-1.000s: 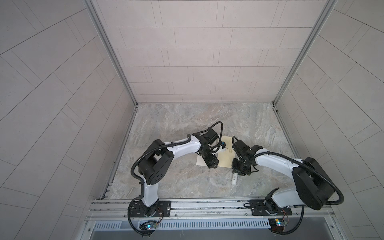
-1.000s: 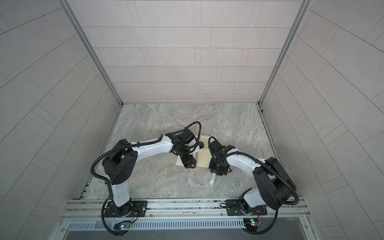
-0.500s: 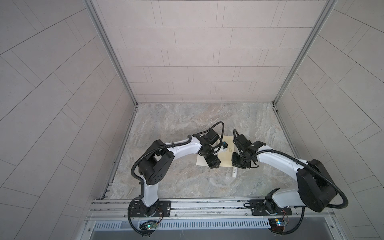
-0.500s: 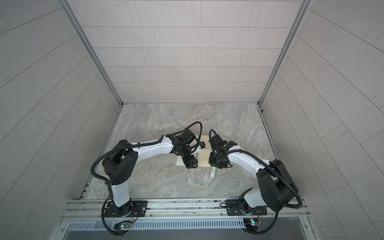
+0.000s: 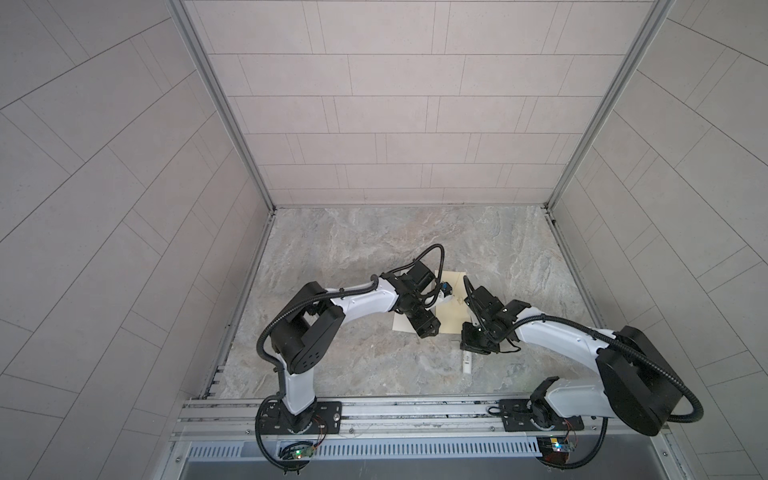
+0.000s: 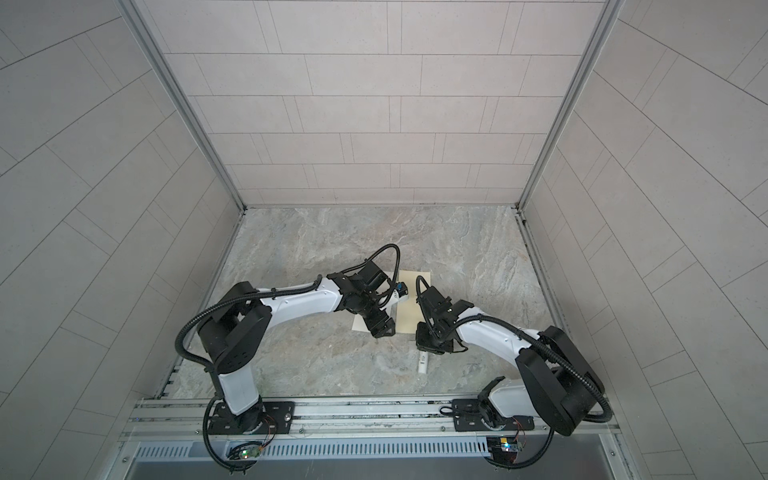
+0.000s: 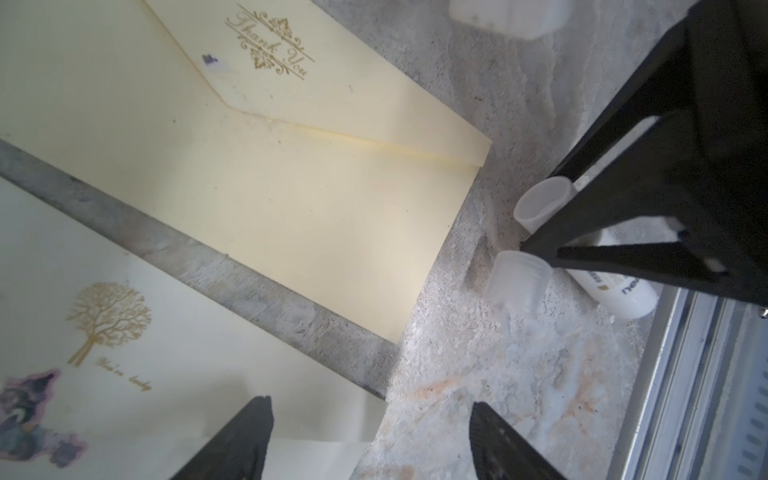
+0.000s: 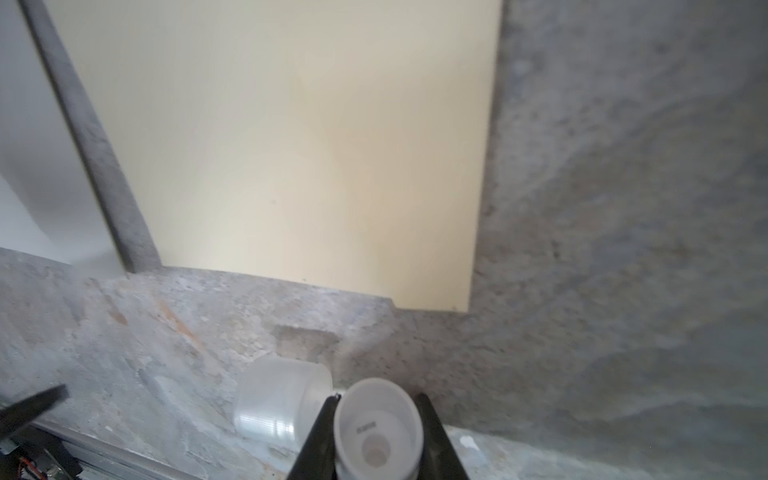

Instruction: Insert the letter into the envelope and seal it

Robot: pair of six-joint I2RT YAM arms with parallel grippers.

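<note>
The cream envelope lies flat with its "Thank You" flap folded down. Beside it lies the letter, a pale card with a gold tree. My left gripper hangs open over the letter's near corner, nothing between its fingers. My right gripper is shut on a white glue stick, low by the envelope's near edge. The stick's clear cap lies off beside it.
The marble floor is boxed in by tiled walls on three sides. A metal rail runs along the front edge, close behind the glue stick. Both arms meet over the envelope in both top views.
The right gripper carried the glue stick a little toward the envelope, then drew back toward the front rail. The left arm has barely moved and stays open.
</note>
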